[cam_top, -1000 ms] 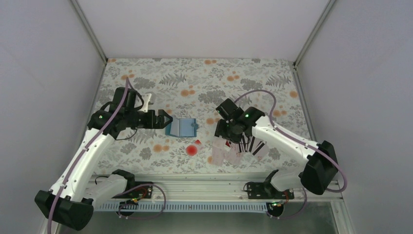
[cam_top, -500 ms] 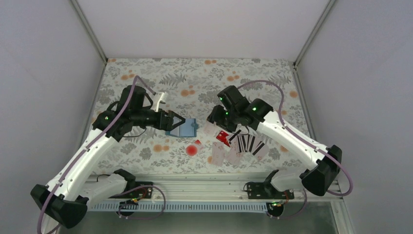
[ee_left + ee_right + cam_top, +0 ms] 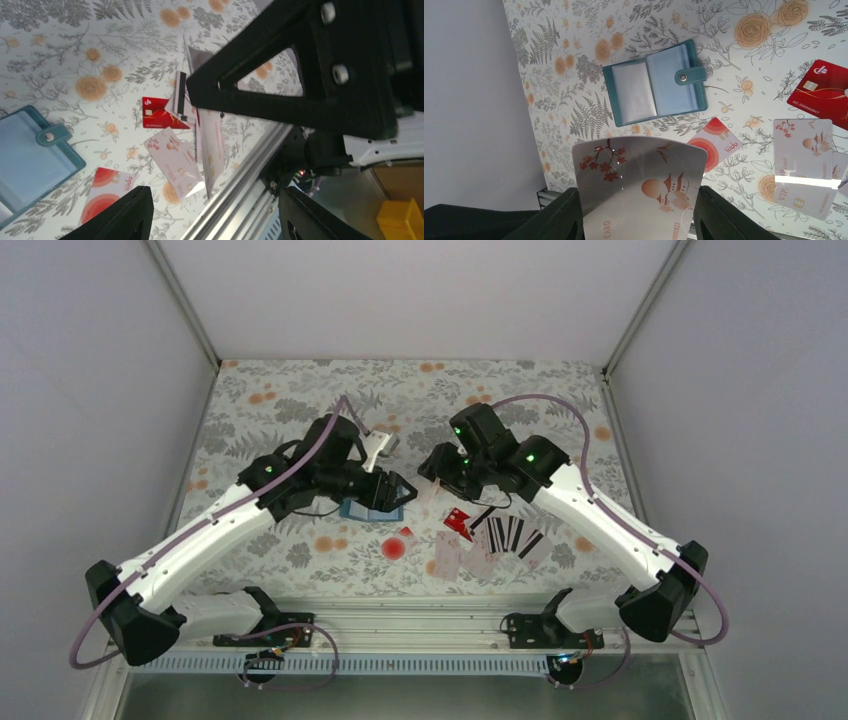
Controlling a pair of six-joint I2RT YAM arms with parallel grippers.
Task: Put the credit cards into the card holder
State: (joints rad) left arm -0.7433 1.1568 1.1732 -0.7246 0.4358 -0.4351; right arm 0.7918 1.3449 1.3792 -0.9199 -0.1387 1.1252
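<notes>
Floral counter [image 3: 300, 390]; card holder [image 3: 358, 510] lies open mid-frame in top view, left pincer [image 3: 212, 212] apart high up, off to the holder's right; right pincer [image 3: 639, 212] clamped on pale card [image 3: 639, 175]. Should level card, slide edge-first into slot, left pinning holder.

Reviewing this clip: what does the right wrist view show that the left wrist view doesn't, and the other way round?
Only the right wrist view: the printed face of the pale card clamped in the right gripper, and the whole card holder lying open with its clear sleeves.
Only the left wrist view: a black-striped card, the metal rail at the table's edge, and the open, empty left gripper.
Both: the holder's snap tab, the red card, the red-circle card and loose pale cards on the floral cloth.
</notes>
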